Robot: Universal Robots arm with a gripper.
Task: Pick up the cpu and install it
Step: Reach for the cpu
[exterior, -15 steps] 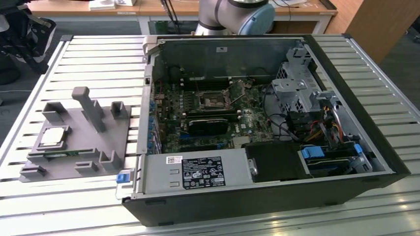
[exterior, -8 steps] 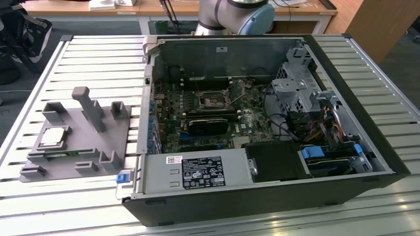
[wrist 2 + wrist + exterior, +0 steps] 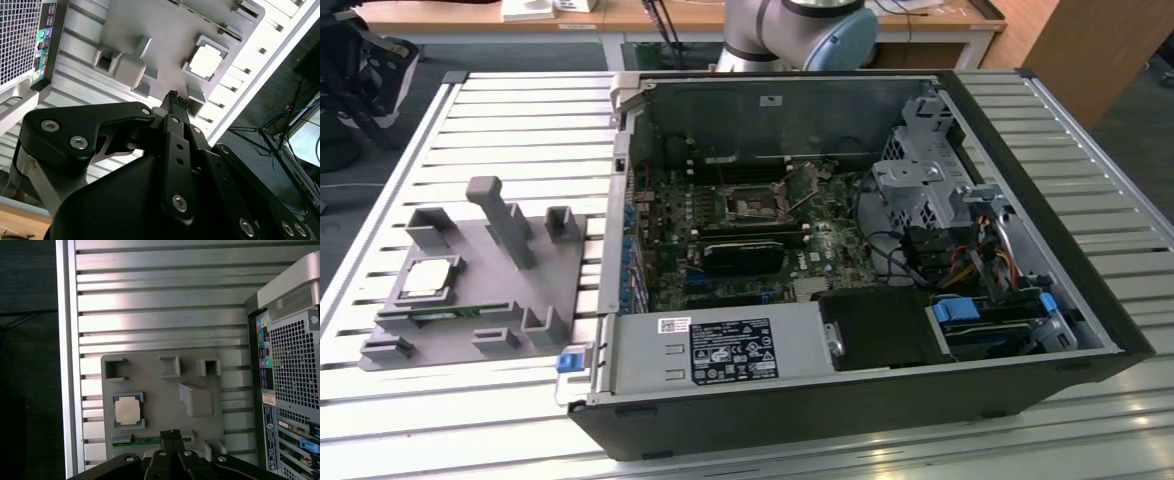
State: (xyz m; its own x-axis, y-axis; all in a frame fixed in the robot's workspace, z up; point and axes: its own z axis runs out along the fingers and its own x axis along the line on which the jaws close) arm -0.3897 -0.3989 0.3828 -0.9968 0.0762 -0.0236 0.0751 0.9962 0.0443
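Hovering over the grey holder (image 3: 160, 390) on the slatted table (image 3: 150, 300), claw (image 3: 171, 433) held pointing downward, fingers pressed together with nothing gripped, cpu (image 3: 127, 410) seated untouched in the holder's square pocket, computer case (image 3: 295, 390) alongside.

The cpu (image 3: 427, 279) lies flat in a recess of the grey holder plate (image 3: 582, 282), at the exterior view's left on the slatted metal table (image 3: 520, 130). It is well apart from the socket (image 3: 758, 204) on the motherboard (image 3: 834, 250). The open computer case (image 3: 881, 405) lies on its side beside the plate, and my arm's base (image 3: 798, 35) stands behind it.
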